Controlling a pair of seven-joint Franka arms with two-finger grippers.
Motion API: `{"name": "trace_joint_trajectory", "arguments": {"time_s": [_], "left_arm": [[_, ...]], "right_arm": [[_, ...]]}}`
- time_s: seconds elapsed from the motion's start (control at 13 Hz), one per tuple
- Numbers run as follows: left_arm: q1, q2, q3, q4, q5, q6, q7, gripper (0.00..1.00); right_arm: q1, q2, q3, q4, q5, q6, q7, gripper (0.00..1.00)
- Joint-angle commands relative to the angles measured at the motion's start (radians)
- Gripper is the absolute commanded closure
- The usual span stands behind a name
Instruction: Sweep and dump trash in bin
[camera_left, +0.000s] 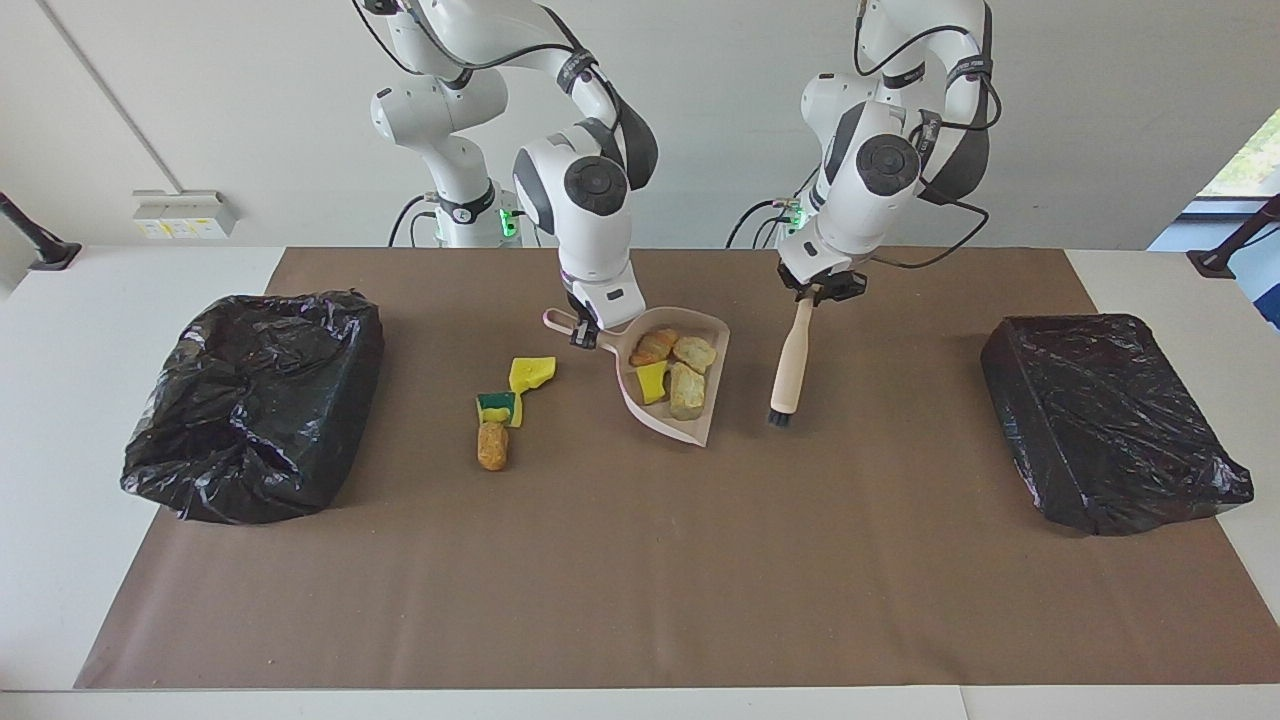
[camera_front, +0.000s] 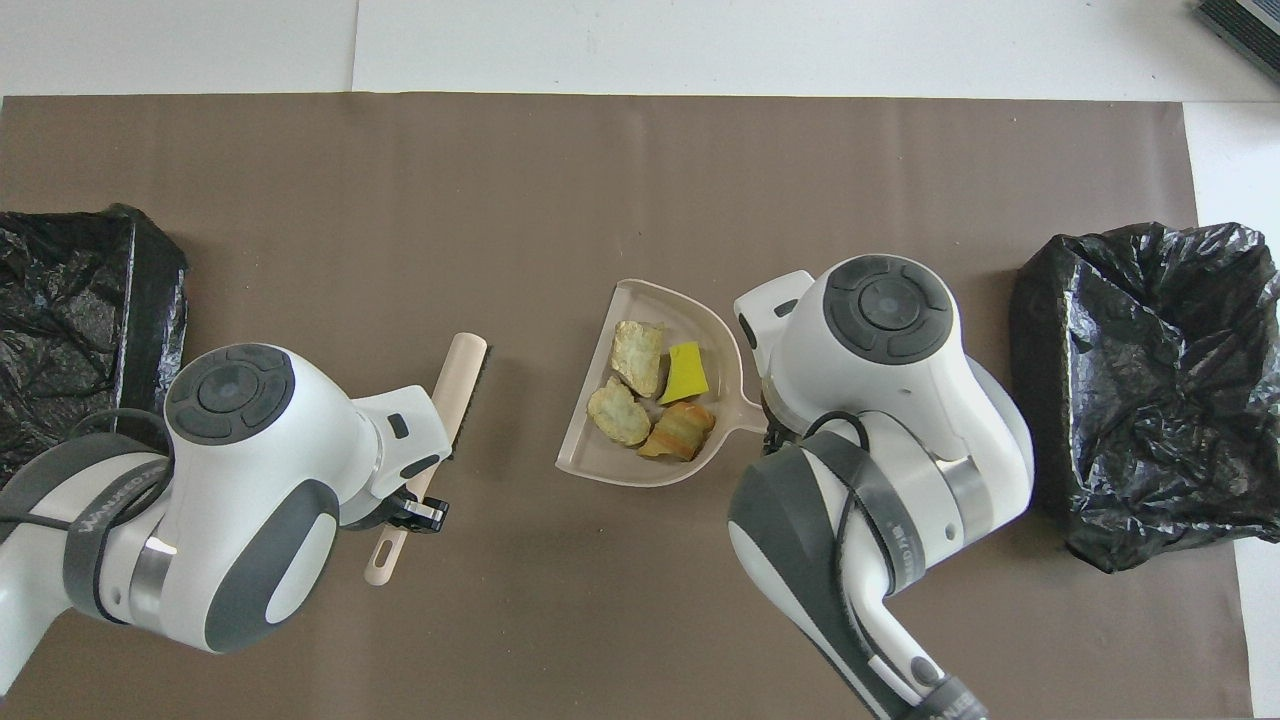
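Scraps in the beige plastic dustpan, held by the right jaws, should ride level, while the left jaws hold the wooden brush aside.

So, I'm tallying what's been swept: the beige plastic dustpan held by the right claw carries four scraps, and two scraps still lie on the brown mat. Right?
Not quite: three scraps still lie on the brown mat, not two: a yellow sponge bit, a green-backed sponge piece and a brown cork-like lump. The facing view shows them. The beige plastic dustpan in the right claw does carry four scraps.
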Motion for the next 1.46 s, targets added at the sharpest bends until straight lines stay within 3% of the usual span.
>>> {"name": "trace_joint_trajectory", "arguments": {"time_s": [0.0,0.23,0.46,0.69,0.92,1.08,1.23,1.39], "left_arm": [[-0.045,-0.032,-0.008,-0.025,-0.016,-0.002,-0.093,1.00],[-0.155,-0.064,-0.009,-0.083,-0.044,0.017,-0.223,1.00],[-0.341,-0.098,-0.009,-0.166,-0.081,0.134,-0.470,1.00],[-0.496,-0.103,-0.009,-0.249,-0.104,0.269,-0.620,1.00],[-0.608,-0.107,-0.009,-0.335,-0.105,0.411,-0.749,1.00],[-0.625,-0.115,-0.009,-0.340,-0.162,0.424,-0.757,1.00],[-0.625,-0.113,-0.009,-0.340,-0.193,0.423,-0.757,1.00],[-0.620,-0.109,-0.008,-0.340,-0.238,0.420,-0.756,0.92]], "right_arm": [[-0.113,-0.082,0.001,0.008,0.009,-0.036,-0.044,1.00],[-0.306,-0.119,-0.003,0.030,0.006,-0.104,-0.142,1.00],[-0.523,-0.100,-0.012,0.078,-0.016,-0.133,-0.427,1.00],[-0.678,-0.100,-0.017,0.078,-0.126,-0.113,-0.620,1.00],[-0.775,-0.102,-0.017,0.084,-0.242,-0.055,-0.752,1.00],[-0.824,-0.107,-0.017,0.077,-0.305,-0.020,-0.843,1.00],[-0.803,-0.111,-0.008,0.043,-0.486,0.034,-0.871,1.00],[-0.764,-0.111,-0.005,0.000,-0.612,0.112,-0.924,1.00]]}}
